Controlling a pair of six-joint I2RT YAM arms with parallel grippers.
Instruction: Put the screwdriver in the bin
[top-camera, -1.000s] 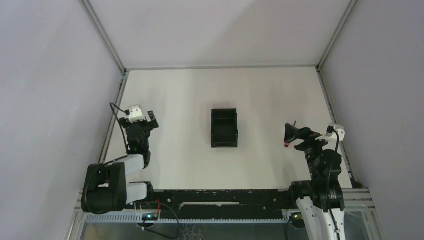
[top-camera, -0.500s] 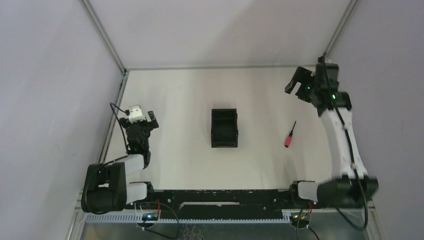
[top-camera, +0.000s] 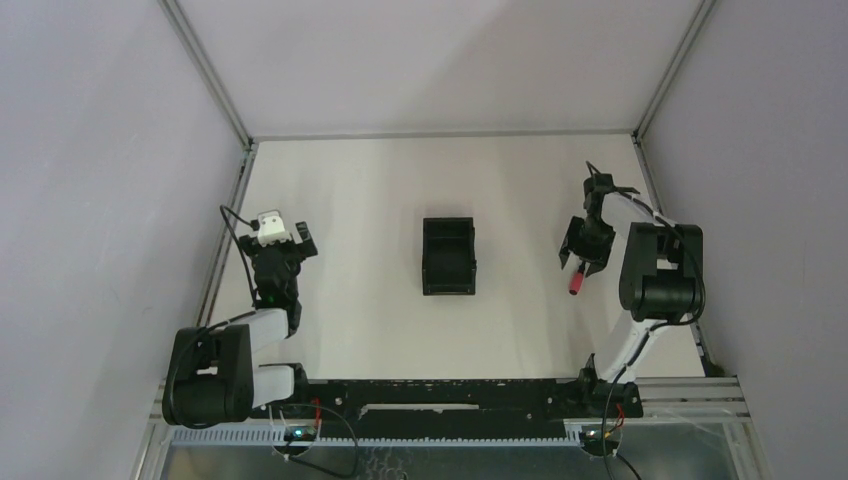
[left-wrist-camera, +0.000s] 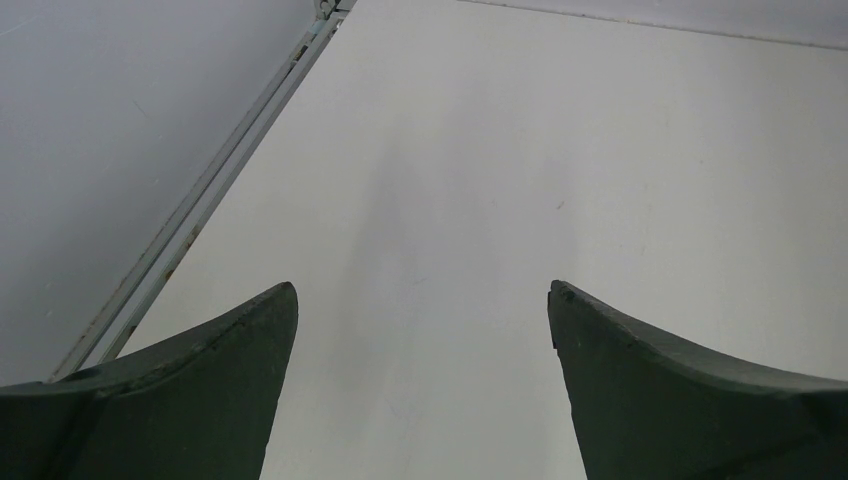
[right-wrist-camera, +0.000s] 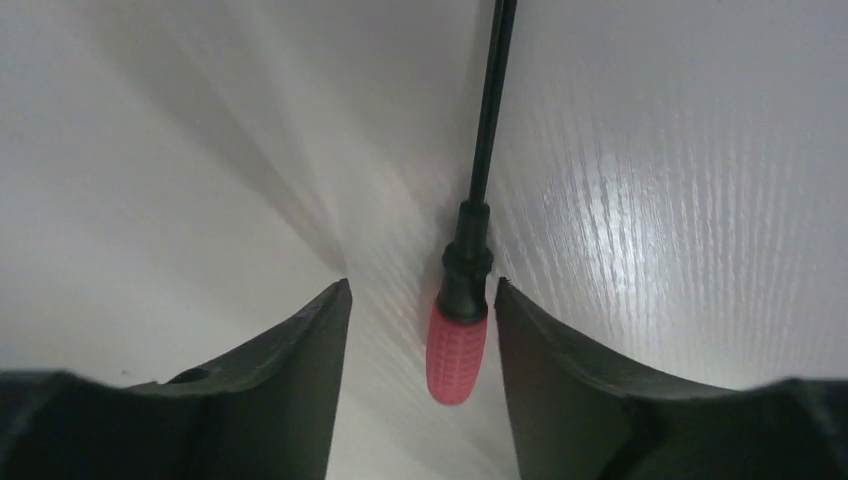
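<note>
The screwdriver (top-camera: 576, 283), with a red handle and a thin black shaft, lies on the white table right of the bin (top-camera: 449, 256), a small black open-topped box at the table's middle. My right gripper (top-camera: 581, 247) is lowered over the screwdriver. In the right wrist view the red handle (right-wrist-camera: 457, 345) lies between the open fingers of the right gripper (right-wrist-camera: 420, 285), nearer the right finger, with a gap on the left side. The shaft runs away from the wrist. My left gripper (top-camera: 287, 245) is open and empty at the table's left, also shown in the left wrist view (left-wrist-camera: 422, 290).
A metal frame rail (top-camera: 226, 240) runs along the table's left edge, close to my left gripper, and shows in the left wrist view (left-wrist-camera: 200, 215). Another rail (top-camera: 660, 215) borders the right edge near my right arm. Grey walls enclose the table.
My right arm has swung from the back right corner down onto the screwdriver, its fingers now on either side of the handle. The screwdriver, bin and left arm have not moved.
</note>
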